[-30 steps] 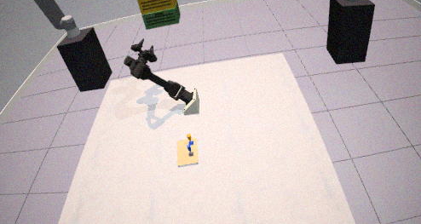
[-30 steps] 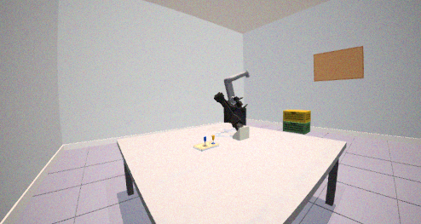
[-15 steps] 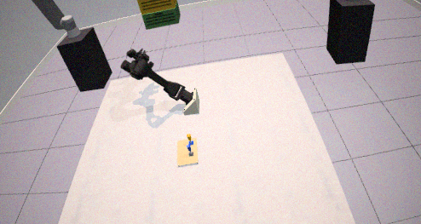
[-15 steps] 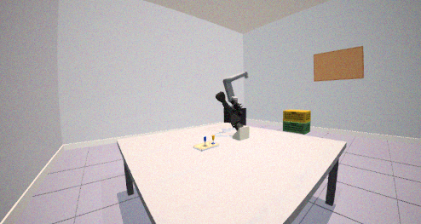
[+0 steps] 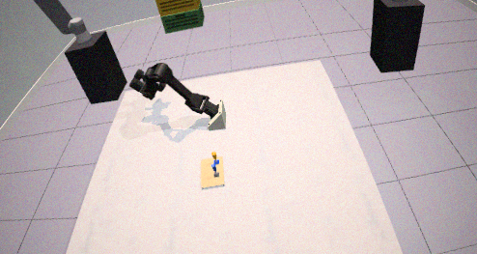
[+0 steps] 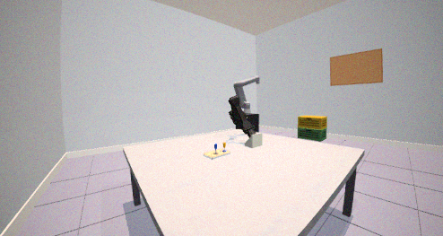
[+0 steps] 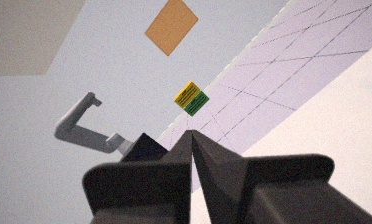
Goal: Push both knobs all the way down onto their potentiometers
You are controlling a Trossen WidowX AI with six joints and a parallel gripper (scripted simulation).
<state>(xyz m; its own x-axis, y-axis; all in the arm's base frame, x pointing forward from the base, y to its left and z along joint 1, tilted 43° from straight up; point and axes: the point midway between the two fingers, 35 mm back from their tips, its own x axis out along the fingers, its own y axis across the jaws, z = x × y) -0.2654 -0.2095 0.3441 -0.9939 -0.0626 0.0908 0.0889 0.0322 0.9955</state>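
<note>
The circuit board (image 5: pixel 206 180) (image 6: pixel 210 155) stands on the table, a tan plate in front of the arm's base. An orange knob (image 5: pixel 214 155) (image 6: pixel 224 144) stands upright above a small blue base, at the board's side nearer the arm. A blue knob (image 5: pixel 213 166) (image 6: pixel 215 146) stands above a small grey base near it. Both knobs look raised on thin shafts; the exact gaps are too small to tell. My gripper (image 7: pixel 190 134) is shut with its fingertips together and nothing between them. It is high up and well away from the board, which is out of the wrist view.
The arm's pale base block (image 5: pixel 218 123) (image 6: pixel 254 141) stands on the table behind the board. Beyond the table are a grey arm on a black pedestal (image 5: pixel 97 70) and stacked yellow and green crates (image 5: pixel 180 9) (image 6: pixel 312 127) (image 7: pixel 191 99). Another black pedestal (image 5: pixel 397 34) stands at the right.
</note>
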